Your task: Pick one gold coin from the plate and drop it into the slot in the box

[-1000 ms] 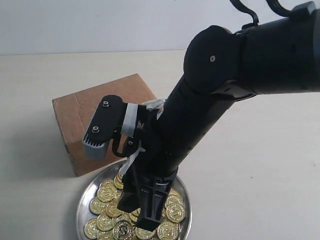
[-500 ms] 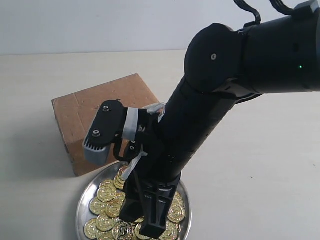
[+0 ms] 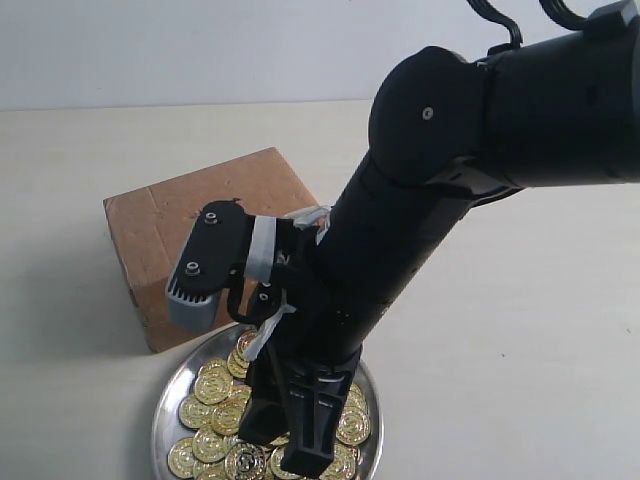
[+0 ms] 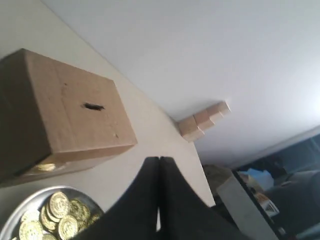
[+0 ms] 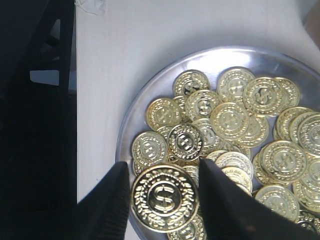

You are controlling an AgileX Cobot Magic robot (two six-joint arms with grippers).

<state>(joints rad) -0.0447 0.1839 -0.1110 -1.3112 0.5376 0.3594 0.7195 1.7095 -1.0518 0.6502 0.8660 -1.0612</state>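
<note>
Two black claws show here, and they do not look the same. The right claw [image 5: 164, 169] is up above the round shiny silver metal plate [image 5: 146, 94], right over a heap of small gold coins [image 5: 231, 119]. Its two black fingers [image 5: 112, 202] stand close together, one on each side of one gold coin with a dollar sign [image 5: 164, 197]. We see both fingers touch the edges of that coin, so the claw holds it. This coin looks bigger than the other coins in the wrist picture.

From the outside camera we see the big black right arm [image 3: 430, 200] lean down from the upper right. The right claw [image 3: 295, 432] hangs above the plate [image 3: 165, 405], and its fingers hide the held coin from this side. The plate sits on the cream table [image 3: 520, 330], just beside the brown cardboard box [image 3: 190, 225]. The arm covers one corner of the box.

The left claw [image 4: 159, 161] is closed tight. Its two fingers press flat on each other, and we see nothing between them. It is up in the air, apart from the box [image 4: 65, 115]. From there we look down on the top of the box and see the short dark slot [image 4: 91, 106] cut in it. Part of the plate [image 4: 22, 210] with coins [image 4: 55, 210] shows below the box. Far back, some light wooden blocks [image 4: 205, 120] lie on the table.
</note>
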